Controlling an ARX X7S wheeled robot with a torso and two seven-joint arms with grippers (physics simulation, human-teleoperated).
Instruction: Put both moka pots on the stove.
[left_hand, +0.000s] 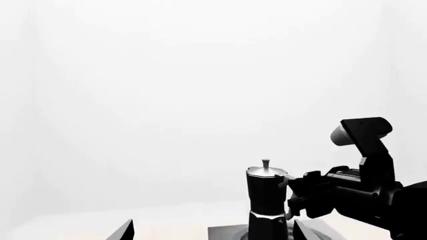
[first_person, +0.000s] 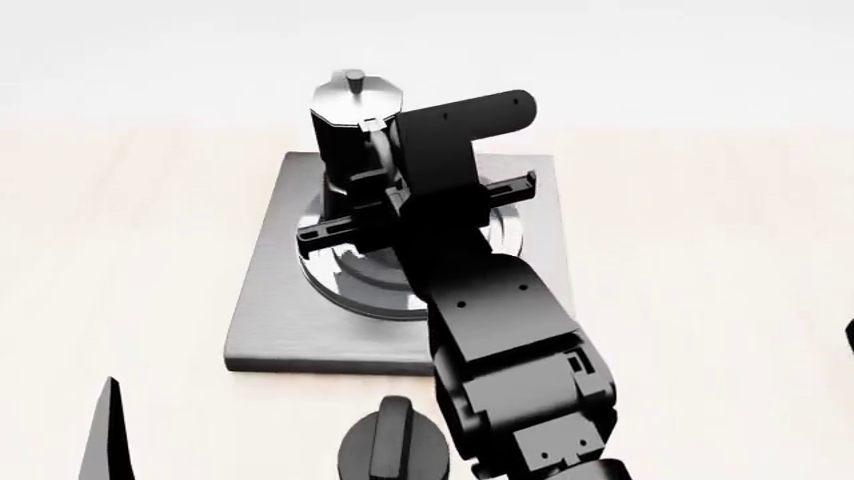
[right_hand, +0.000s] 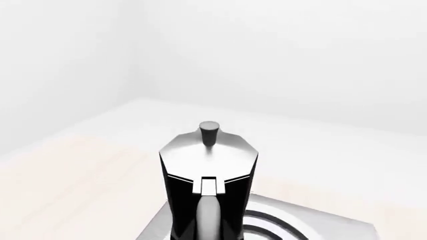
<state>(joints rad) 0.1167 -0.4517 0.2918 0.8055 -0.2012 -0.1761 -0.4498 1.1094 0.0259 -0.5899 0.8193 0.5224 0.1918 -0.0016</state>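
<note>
The tall black faceted moka pot with its silver lid, small top knob and silver waist band stands upright on the flat square brushed-grey metal stove, its base on the raised concentric ring burner toward the far side of the plate; only this one pot shows in any view, so I cannot say where the second is. Judged by its look, it is a rigid metal vessel, fairly heavy for its size, top-heavy because it is tall and narrow, and smooth enough on its facets to slip; the curved black handle, which faces the robot, looks the surest place to take hold, since the thin knob would give little purchase and the lid is presumably hinged. The right gripper sits just on the near side of the pot at handle height, its black fingers spread wide to either side in the head view; they look released, and I cannot tell whether they touch the handle, because the arm hides the contact. The left wrist view also shows that gripper close against the pot's handle side. Of the left gripper only dark finger edges appear at the picture's border, so I cannot tell how its fingers stand. A squat round black dial knob lies on the pale wooden table just in front of the stove's near edge, beside the right arm.
</note>
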